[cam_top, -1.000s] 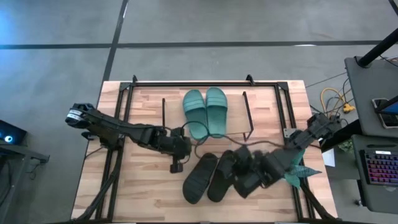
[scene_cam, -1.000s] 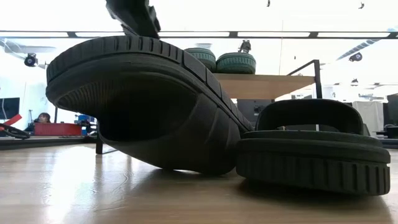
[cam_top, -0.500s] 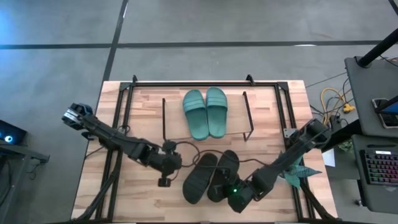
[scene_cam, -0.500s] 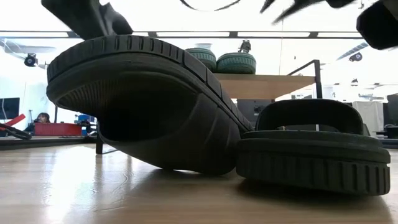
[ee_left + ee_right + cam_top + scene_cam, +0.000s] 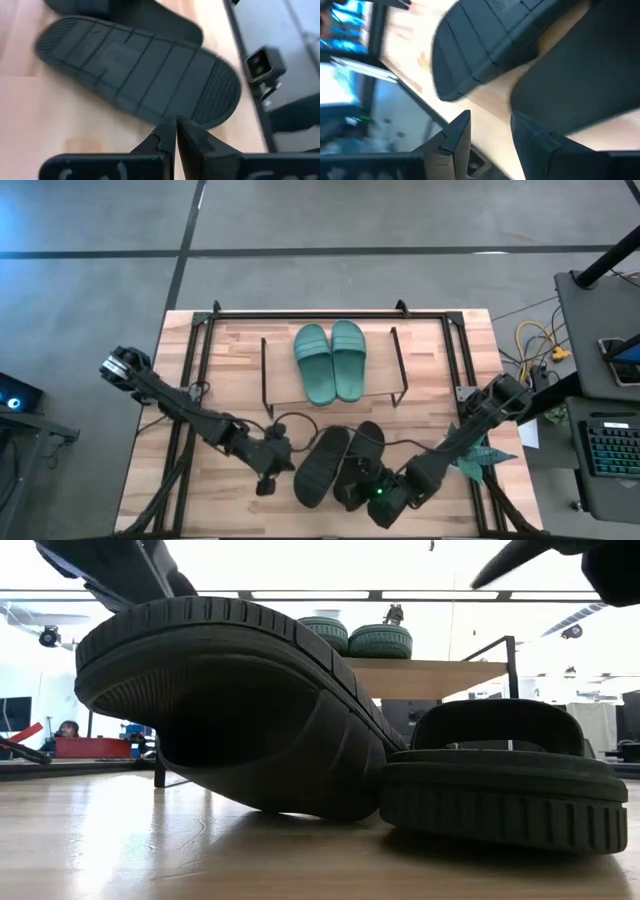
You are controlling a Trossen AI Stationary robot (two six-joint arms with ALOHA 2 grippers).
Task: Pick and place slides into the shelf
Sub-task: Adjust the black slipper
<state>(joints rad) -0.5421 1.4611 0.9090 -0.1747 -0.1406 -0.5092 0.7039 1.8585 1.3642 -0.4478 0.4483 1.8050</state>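
Two teal slides lie side by side on the shelf's wooden top; they also show in the low view. Two black slides lie near the table's front. One slide is sole-up and leans on the strap side of the other, which rests flat on its sole. My left gripper is shut, just left of the upturned slide. My right gripper is open at the black slides' near ends. My left gripper's shut fingertips stand at the upturned slide's long edge, coming from the table's left, well above the table top. I cannot tell whether they touch it. My right gripper's open fingers sit close under a black slide's end. Touch cannot be told there.
A black frame rails the table on the left, far and right sides. A green spiky plant lies at the right edge by my right arm. A loose cable curls in front of the shelf. A small camera sits at the near edge.
My left gripper has gone from the shelf's near-left corner toward the table's near edge, ending beside the upturned black slide. My right gripper has swung toward the near edge and leftward, from over the right black slide to the slides' near ends. The slides have kept still.
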